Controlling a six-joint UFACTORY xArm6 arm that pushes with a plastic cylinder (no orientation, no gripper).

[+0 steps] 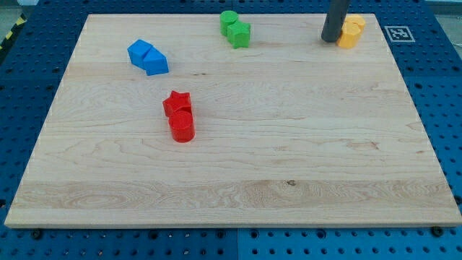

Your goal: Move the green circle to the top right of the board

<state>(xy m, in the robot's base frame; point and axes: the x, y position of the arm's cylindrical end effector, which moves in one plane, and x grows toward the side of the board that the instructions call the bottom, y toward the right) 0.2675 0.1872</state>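
The green circle [229, 20] stands at the view's top, near the middle of the wooden board [289, 144], touching a green star-like block [239, 34] just below and to its right. My tip [330, 40] is at the view's top right, well to the right of the green blocks. It rests right against the left side of two yellow blocks [351, 31].
Two blue blocks [148, 57] sit together at the view's upper left. A red star [176, 102] and a red cylinder [182, 126] touch each other left of centre. A marker tag [398, 33] lies off the board's top right corner.
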